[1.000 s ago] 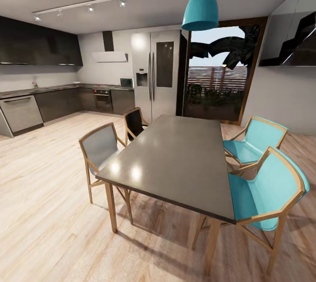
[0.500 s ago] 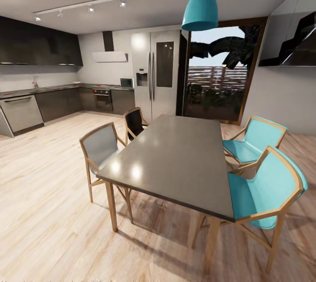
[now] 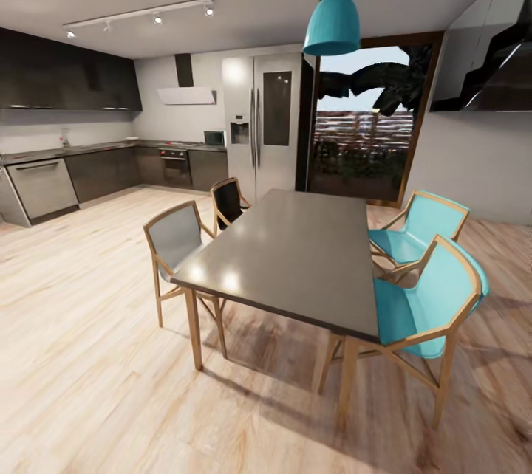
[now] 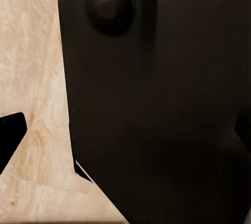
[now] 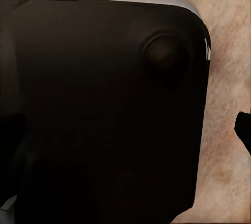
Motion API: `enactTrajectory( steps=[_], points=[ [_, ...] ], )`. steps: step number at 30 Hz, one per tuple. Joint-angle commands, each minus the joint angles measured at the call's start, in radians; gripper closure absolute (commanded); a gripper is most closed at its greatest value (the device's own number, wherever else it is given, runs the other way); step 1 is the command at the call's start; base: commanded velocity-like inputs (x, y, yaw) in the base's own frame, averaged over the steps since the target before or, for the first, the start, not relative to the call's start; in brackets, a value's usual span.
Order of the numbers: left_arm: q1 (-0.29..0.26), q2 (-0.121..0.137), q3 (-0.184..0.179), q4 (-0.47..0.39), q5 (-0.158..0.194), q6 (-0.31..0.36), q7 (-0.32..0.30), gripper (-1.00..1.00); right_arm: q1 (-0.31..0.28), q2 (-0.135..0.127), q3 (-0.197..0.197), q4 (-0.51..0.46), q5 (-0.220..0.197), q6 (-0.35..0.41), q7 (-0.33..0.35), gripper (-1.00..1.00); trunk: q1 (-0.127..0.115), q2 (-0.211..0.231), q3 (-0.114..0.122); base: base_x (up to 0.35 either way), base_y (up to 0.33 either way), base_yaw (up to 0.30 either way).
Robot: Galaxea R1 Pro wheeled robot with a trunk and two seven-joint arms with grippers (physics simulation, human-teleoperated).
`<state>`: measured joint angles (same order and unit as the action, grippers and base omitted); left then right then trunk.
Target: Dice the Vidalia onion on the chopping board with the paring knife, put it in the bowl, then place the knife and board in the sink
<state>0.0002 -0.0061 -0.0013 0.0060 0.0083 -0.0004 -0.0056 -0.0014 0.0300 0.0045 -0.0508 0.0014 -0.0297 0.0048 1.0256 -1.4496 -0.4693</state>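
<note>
The onion, chopping board, paring knife and bowl are out of view. Far off at the left of the head view, the grey countertop (image 3: 89, 150) runs along the wall over dark cabinets. A small tap (image 3: 65, 140) stands on it; the sink basin itself cannot be made out from here. In the left wrist view, my left gripper (image 4: 125, 135) hangs over a dark part of my own body and the wooden floor. Its fingertips (image 4: 10, 140) sit wide apart with nothing between them. My right gripper (image 5: 125, 130) looks the same, one fingertip (image 5: 243, 130) showing at the picture's edge.
A dark dining table (image 3: 295, 252) stands right ahead, with a grey chair (image 3: 174, 234) and a black chair (image 3: 227, 202) on its left and two turquoise chairs (image 3: 421, 297) on its right. A teal lamp (image 3: 332, 23) hangs above. Open wooden floor (image 3: 81, 289) leads left toward the kitchen, fridge (image 3: 266, 123) and oven (image 3: 175, 166).
The whole head view has shifted: the table and chairs look a little smaller and farther, and the kitchen sits slightly to the right. The camera moved; nothing in the room did.
</note>
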Motion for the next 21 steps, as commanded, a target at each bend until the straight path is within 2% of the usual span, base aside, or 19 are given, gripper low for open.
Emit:
enactTrajectory(
  steps=[1,7,15,21],
  points=[
    [0.0,0.0,0.0,0.0,0.001,0.0,-0.001,-1.0,0.0,0.0,0.0,0.0,0.0,-0.003,0.0,-1.0,-0.001,0.0,-0.001,-0.308,0.0,0.0],
    [0.0,0.003,0.0,0.0,0.0,-0.001,-0.001,-1.0,0.0,0.001,-0.001,0.0,-0.001,-0.003,-0.002,-1.0,-0.001,0.0,-0.001,-0.164,0.0,0.0],
    [0.0,0.003,0.0,0.0,-0.001,-0.001,-0.001,-1.0,0.0,0.003,0.001,0.0,-0.003,-0.005,-0.001,-1.0,-0.001,0.0,-0.001,-0.005,0.0,0.009],
    [0.0,0.003,0.002,0.0,-0.001,-0.001,-0.001,-1.0,0.0,0.004,0.001,0.0,0.0,-0.015,-0.001,-1.0,-0.001,0.0,-0.007,0.0,0.0,0.139]
  ],
)
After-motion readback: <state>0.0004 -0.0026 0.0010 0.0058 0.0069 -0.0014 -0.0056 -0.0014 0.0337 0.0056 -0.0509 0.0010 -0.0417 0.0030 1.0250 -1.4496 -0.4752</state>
